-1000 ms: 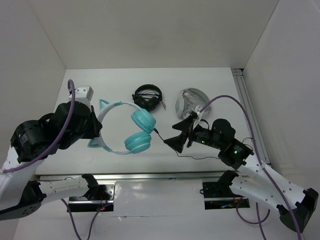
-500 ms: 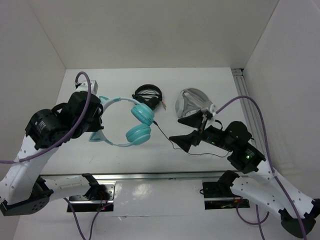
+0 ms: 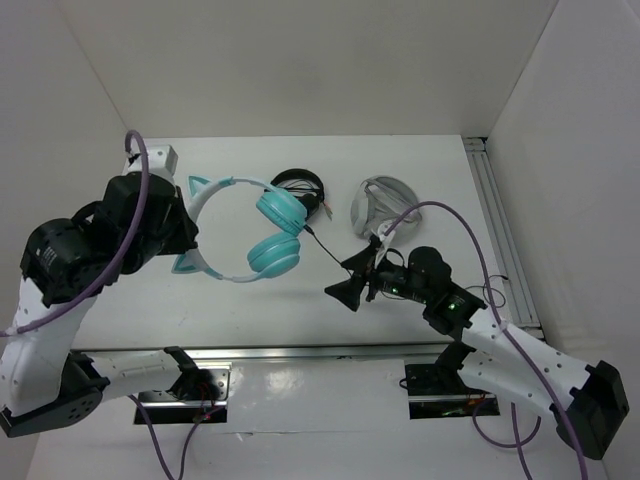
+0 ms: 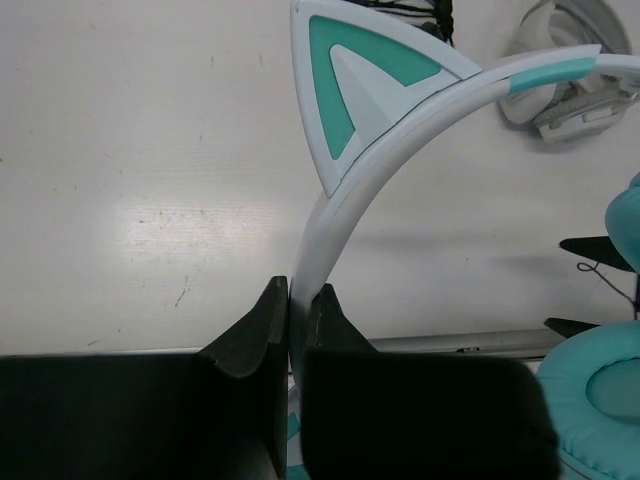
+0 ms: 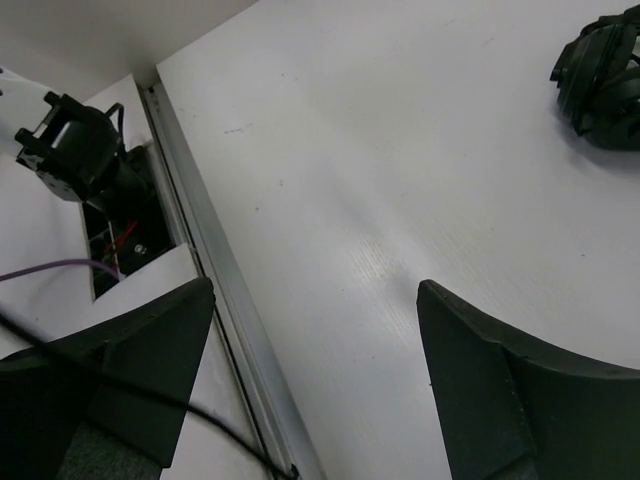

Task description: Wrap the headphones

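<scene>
the left end effector (image 4: 295, 300) is closed narrowly on the pale headband (image 4: 345, 195) of the headphones (image 3: 275, 235), between the two cat ears. the headphones are located at the left-centre of the worktop (image 3: 250, 160), with the teal earcups just in front of the smaller black headphones (image 3: 298, 185). whether the earcups rest on the worktop cannot be told. the right end effector (image 3: 352, 278) is spread wide and nothing is held between its fingers. a thin dark cable (image 3: 325, 245) is seen running from the earcups toward it; contact cannot be confirmed. a grey disc case (image 3: 378, 200) is noted behind the right end effector.
</scene>
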Motion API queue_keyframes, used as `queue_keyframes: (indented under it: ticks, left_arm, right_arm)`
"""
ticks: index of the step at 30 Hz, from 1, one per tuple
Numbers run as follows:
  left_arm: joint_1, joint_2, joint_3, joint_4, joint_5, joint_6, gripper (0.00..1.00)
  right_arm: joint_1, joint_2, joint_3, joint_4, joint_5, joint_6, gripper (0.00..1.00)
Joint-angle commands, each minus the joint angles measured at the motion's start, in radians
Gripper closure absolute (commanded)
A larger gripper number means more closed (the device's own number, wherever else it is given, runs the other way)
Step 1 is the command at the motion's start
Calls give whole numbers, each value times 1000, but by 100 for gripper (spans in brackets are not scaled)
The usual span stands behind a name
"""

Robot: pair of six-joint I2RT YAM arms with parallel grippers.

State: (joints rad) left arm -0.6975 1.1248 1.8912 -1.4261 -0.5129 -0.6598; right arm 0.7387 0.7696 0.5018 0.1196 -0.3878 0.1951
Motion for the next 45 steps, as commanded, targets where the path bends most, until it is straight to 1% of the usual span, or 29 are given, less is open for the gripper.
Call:
queue_keyframes:
  ticks: [1, 5, 6, 7, 9, 11, 12, 13, 15, 16, 17, 18, 21, 23, 24, 25, 26, 28, 29, 31, 33, 34, 35, 36, 38, 39, 42, 43, 45]
  left_arm:
    - [12, -23, 95, 61, -19, -40, 100]
    - [12, -54, 114, 61, -56, -75, 100]
    - [12, -54, 114, 61, -56, -75, 100]
    - [12, -54, 124, 61, -65, -75, 100]
    - [12, -63, 124, 61, -75, -75, 100]
    - [12, -63, 115, 61, -101, -66, 100]
    - [12, -63, 115, 61, -101, -66, 100]
    - [12, -63, 103, 61, -111, -66, 100]
    - [12, -72, 91, 61, -125, -77, 100]
    - [12, -72, 80, 61, -134, -87, 100]
    - [12, -72, 80, 61, -147, -87, 100]
    - [12, -72, 71, 61, -159, -96, 100]
    - [12, -72, 33, 61, -263, -121, 100]
    - [22, -72, -7, 61, -311, -136, 100]
    - [23, -72, -26, 61, -364, -136, 100]
    - [23, -72, -47, 61, -387, -136, 100]
    - [23, -59, -104, 73, -407, -111, 100]
    - [23, -40, -168, 116, -437, -63, 100]
    - [23, -28, -199, 125, -437, -20, 100]
    - [23, 13, -270, 125, -449, -11, 100]
    - [23, 26, -332, 180, -417, 43, 100]
    - [23, 26, -352, 208, -364, 72, 100]
    - [23, 36, -372, 264, -331, 142, 100]
    - [-8, 36, -409, 282, -302, 166, 100]
    - [-43, 72, -419, 292, -232, 186, 100]
    - [-89, 72, -446, 321, -207, 216, 100]
    - [-155, 96, -468, 372, -107, 288, 100]
    - [-204, 105, -468, 400, -81, 305, 100]
    - [-255, 116, -478, 418, -9, 351, 100]
  right_arm:
    - [-4, 77, -49, 195, 20, 13, 11]
    - [-4, 132, -101, 302, 29, 32, 20]
    - [-4, 132, -111, 314, 42, 32, 20]
    - [-4, 132, -120, 324, 43, 32, 24]
    - [-4, 143, -134, 324, 52, 32, 25]
    - [-4, 132, -143, 324, 61, 32, 33]
    - [-4, 123, -152, 324, 61, 32, 39]
    - [-4, 113, -152, 324, 73, 32, 47]
    - [-4, 76, -164, 313, 101, 32, 69]
    - [-4, 63, -164, 298, 131, 32, 90]
    - [-4, 51, -164, 286, 145, 41, 97]
    - [-4, 28, -164, 270, 158, 41, 100]
    - [-4, -4, -117, 175, 213, 41, 100]
    - [-4, -18, -85, 51, 308, 67, 100]
    - [-4, -33, -42, 2, 344, 67, 100]
    - [11, -44, -19, -102, 396, 81, 100]
    - [40, -55, 33, -151, 523, 96, 100]
    - [77, -90, 82, -268, 663, 128, 100]
    - [114, -90, 104, -290, 770, 129, 100]
    - [145, -92, 188, -361, 861, 174, 100]
    - [178, -69, 240, -371, 870, 165, 100]
    - [179, -22, 307, -391, 857, 156, 100]
    - [191, 6, 343, -434, 806, 121, 100]
    - [191, 35, 378, -460, 784, 103, 100]
    - [191, 117, 470, -527, 735, 42, 100]
    - [200, 137, 490, -541, 703, 27, 100]
    - [211, 198, 529, -563, 660, -3, 100]
    - [211, 210, 543, -563, 647, -12, 100]
    - [220, 243, 555, -575, 624, -22, 100]
